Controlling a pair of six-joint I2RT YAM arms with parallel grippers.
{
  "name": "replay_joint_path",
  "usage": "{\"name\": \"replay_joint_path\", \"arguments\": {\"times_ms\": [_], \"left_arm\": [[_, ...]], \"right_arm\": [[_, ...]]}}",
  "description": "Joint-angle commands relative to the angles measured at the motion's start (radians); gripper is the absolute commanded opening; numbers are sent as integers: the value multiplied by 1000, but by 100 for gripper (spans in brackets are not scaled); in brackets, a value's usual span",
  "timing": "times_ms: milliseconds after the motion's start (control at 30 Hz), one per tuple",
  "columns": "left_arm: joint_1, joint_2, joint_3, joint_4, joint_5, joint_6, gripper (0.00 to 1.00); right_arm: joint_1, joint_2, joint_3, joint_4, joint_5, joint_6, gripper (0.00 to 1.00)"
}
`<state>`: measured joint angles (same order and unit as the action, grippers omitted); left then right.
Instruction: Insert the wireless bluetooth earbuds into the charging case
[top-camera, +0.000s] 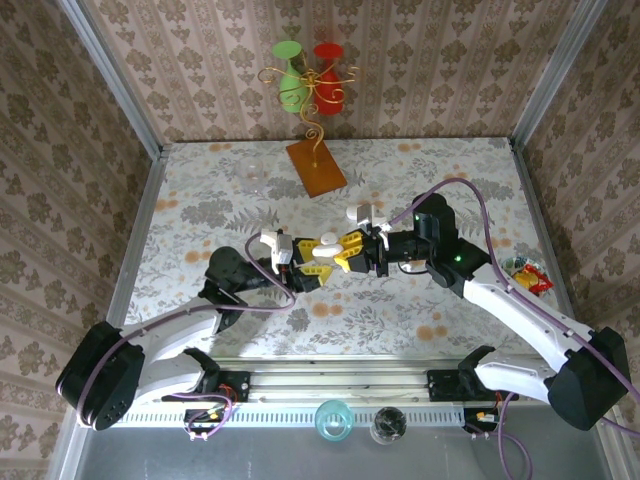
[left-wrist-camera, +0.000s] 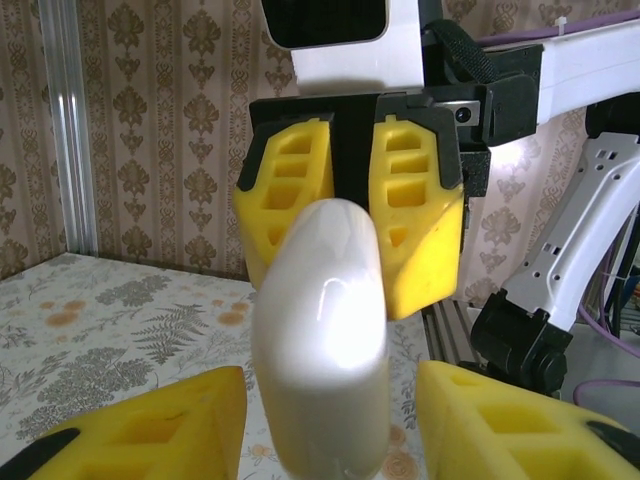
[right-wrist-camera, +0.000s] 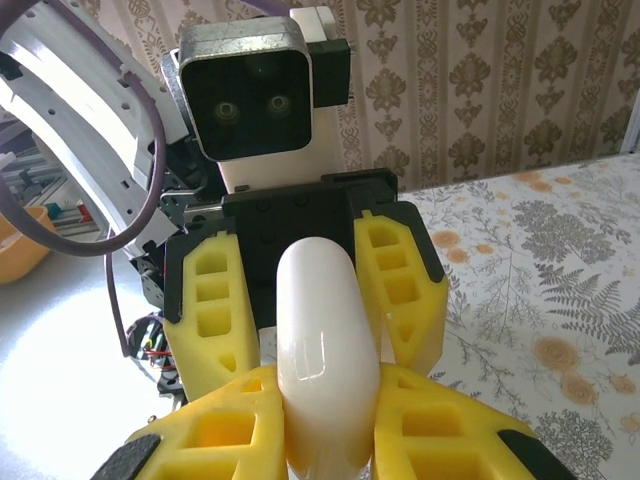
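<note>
Charging case (left-wrist-camera: 320, 340), white and glossy, hangs above the middle of the flowered surface (top-camera: 200, 210), between my two arms where they meet nose to nose. My right gripper (right-wrist-camera: 328, 385) is clamped on one end of it, with the yellow pads pressed flat to the shell on both sides. My left gripper (left-wrist-camera: 330, 385) straddles the other end with its fingers spread. From its wrist camera I see a sliver of gap on one side, so I judge it is not gripping.

The case looks like hard, polished plastic: light, stiff and slippery, a rounded pebble with no flat to lock onto. It looks closed, though I can make out no lid seam. A pinch near the curved tip could squirt it out of the pads. I would take hold across the broad faces, well in from the ends, and squeeze only moderately. If the lid has to be opened, one gripper should hold the base half so the hinge side is left free.
</note>
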<state>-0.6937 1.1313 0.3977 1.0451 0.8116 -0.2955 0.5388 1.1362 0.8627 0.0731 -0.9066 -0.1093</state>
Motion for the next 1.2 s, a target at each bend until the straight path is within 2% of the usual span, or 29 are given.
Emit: {"name": "replay_joint_path", "arguments": {"times_ms": [0,300,367,467,600,667,833,1167], "left_arm": [[0,3,26,61,3,-29,44],[8,24,31,67,20,-42,16],[10,27,29,68,21,-42,13],[14,27,27,67,23,-36,4],[18,21,33,20,42,-4,2],[18,14,34,0,49,11,2],[22,-9,33,-32,55,32,2],[32,-30,19,-64,35,57,1]], "right_arm": [[-6,11,-11,30,-25,-16,17],[-8,10,-10,49,-28,3,17],[-8,5,-12,57,-20,11,18],[-8,5,-13,68,28,37,29],[-8,21,-1,97,159,121,49],[-8,32,16,94,227,163,55],[-16,66,60,35,336,194,60],[-20,57,70,34,277,223,64]]}}
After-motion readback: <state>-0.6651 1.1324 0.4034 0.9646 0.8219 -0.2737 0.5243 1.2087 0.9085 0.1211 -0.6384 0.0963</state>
